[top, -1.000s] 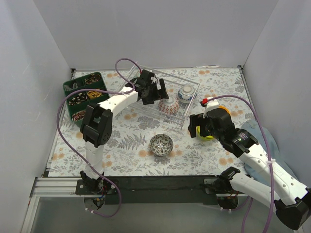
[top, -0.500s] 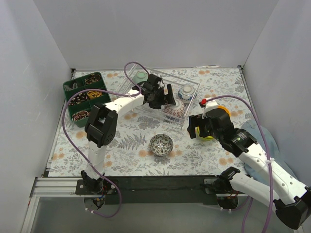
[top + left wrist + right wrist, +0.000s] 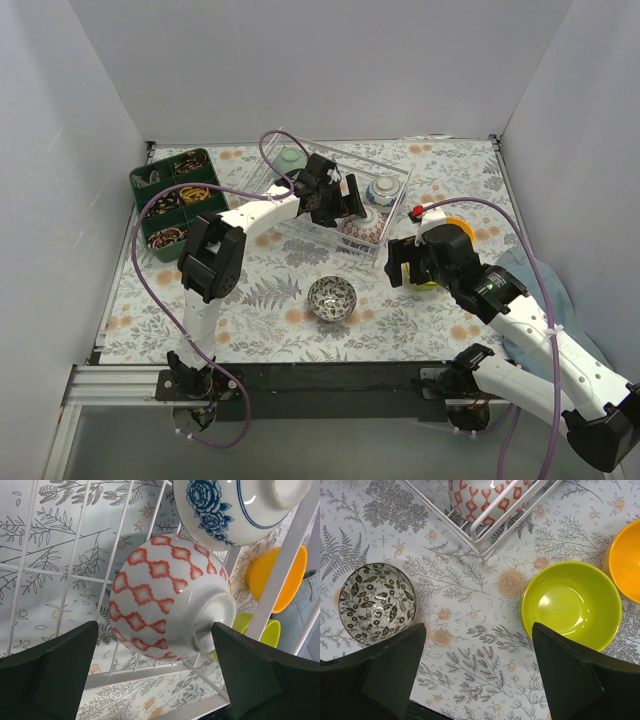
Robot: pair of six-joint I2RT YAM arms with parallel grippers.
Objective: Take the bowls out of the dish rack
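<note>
The white wire dish rack lies at the back centre. In it are a pink-patterned bowl turned upside down, a blue-and-white bowl and a pale green bowl. My left gripper is open inside the rack. In the left wrist view the pink-patterned bowl lies just ahead of the open left gripper, below the blue-and-white bowl. My right gripper is open and empty over the table beside a lime-yellow bowl. An orange bowl and a dark leaf-patterned bowl stand on the table.
A dark green compartmented tray stands at the back left. A pale blue cloth lies at the right under the right arm. The rack's near corner lies close to the lime-yellow bowl. White walls close in three sides.
My left gripper has moved right along the rack up to the pink-patterned bowl, which has shifted slightly right toward the rack's corner. The right arm has barely moved.
</note>
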